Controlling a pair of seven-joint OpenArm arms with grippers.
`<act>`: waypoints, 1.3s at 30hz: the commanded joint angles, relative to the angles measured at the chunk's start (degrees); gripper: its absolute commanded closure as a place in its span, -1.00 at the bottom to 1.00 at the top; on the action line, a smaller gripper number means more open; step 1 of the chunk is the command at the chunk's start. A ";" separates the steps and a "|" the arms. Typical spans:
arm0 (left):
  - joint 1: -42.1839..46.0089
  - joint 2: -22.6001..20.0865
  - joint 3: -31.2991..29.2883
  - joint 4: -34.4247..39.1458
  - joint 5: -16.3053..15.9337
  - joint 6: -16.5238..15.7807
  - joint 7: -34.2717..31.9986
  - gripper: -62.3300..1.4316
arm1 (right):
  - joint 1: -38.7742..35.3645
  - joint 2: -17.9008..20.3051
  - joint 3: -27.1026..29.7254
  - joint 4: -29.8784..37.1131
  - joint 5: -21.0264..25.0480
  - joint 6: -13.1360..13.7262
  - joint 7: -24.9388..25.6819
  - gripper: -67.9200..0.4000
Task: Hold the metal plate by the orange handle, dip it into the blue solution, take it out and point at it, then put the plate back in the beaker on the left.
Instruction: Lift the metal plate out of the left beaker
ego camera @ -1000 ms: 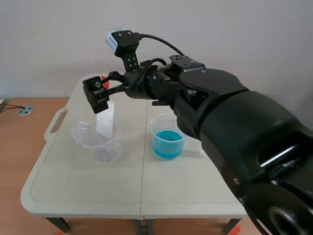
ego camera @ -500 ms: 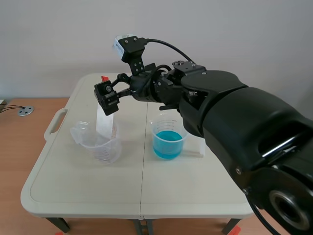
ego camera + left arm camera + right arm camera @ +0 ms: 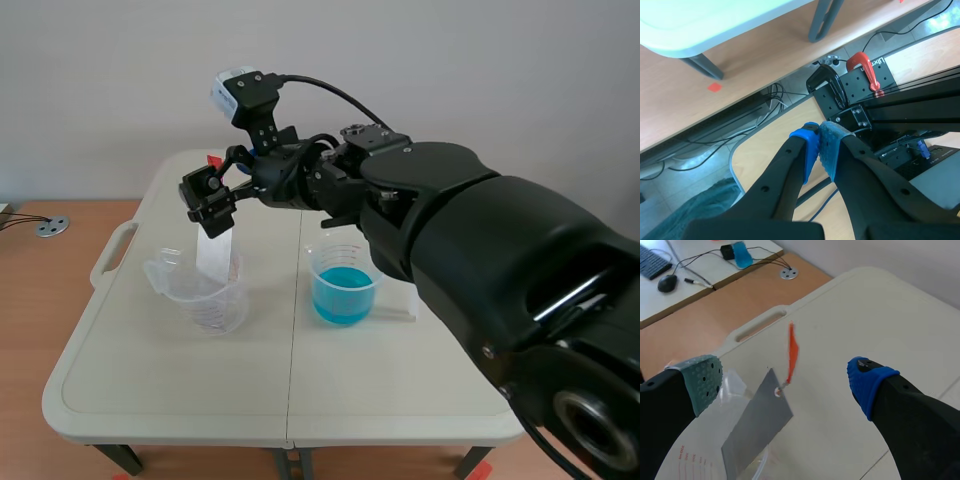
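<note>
Your right gripper (image 3: 786, 381) hangs wide open, empty, over the plate (image 3: 757, 432) in the beaker (image 3: 200, 292) by the left edge of the tabletop (image 3: 180, 370); left gripper (image 3: 819, 139) closed, empty.

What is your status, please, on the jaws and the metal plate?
Right gripper jaws open around the orange handle, no grip. Left gripper jaws shut, clear of the table. Metal plate stands in the clear beaker. Nothing blocking the handle.
</note>
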 commanded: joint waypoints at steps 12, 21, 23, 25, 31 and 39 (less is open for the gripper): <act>0.13 0.00 0.07 0.44 -0.37 -0.39 -0.79 0.89 | 2.21 -1.97 -1.29 1.62 0.50 -0.31 1.73 -0.19; 0.13 0.00 0.07 0.44 -0.37 -0.39 -0.81 0.89 | 2.19 -1.97 -1.29 1.62 0.52 -0.33 1.88 0.39; 0.13 0.00 0.07 0.44 -0.37 -0.39 -0.81 0.89 | 2.19 -1.97 -1.29 1.62 0.50 -0.33 2.23 0.50; 0.11 0.00 0.07 0.44 -0.37 -0.39 -0.81 0.89 | 2.19 -1.97 -1.29 1.62 0.48 -0.33 2.40 0.62; -0.04 0.00 0.07 0.44 -0.37 -0.52 -0.83 0.89 | 2.21 -1.97 -1.29 1.62 0.46 -0.28 3.10 0.96; -0.04 0.00 0.07 0.44 -0.37 -0.57 -0.81 0.89 | 2.08 -1.97 -1.29 1.62 0.44 4.07 5.44 0.96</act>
